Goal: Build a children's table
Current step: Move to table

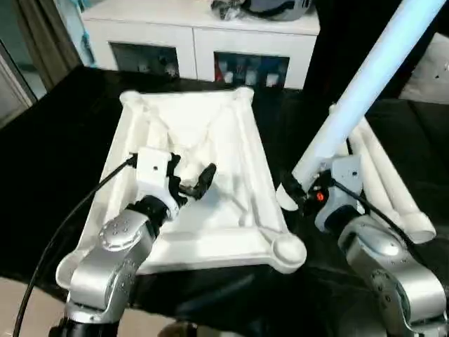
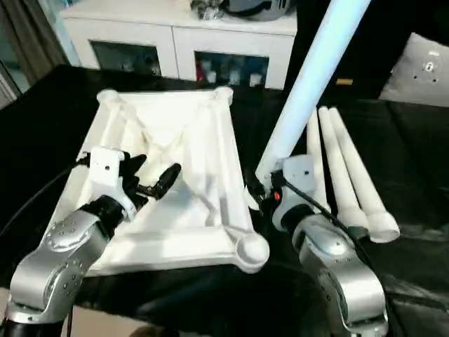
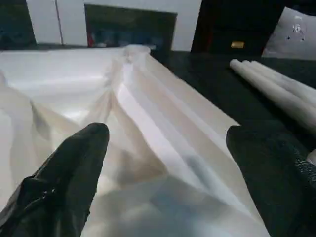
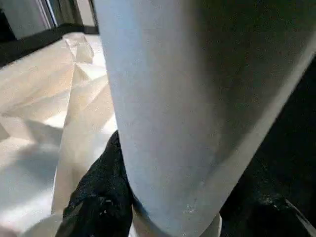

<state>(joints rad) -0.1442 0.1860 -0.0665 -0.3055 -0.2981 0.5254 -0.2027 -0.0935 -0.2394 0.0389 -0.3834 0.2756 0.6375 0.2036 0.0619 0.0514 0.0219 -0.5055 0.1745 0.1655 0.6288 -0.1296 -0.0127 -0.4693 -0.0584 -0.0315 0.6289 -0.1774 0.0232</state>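
Hovering over the upturned tabletop (image 2: pixel 189 133), left end effector (image 2: pixel 144 175) spread wide; right end effector (image 2: pixel 261 188) clamping a tilted leg (image 2: pixel 309 77).

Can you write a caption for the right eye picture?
Right hand lifts a long white plastic leg beside the upturned white tabletop.

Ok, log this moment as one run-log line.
right claw: gripping leg, tilted up | left claw: open over tabletop, ribs up | spare legs: on work table
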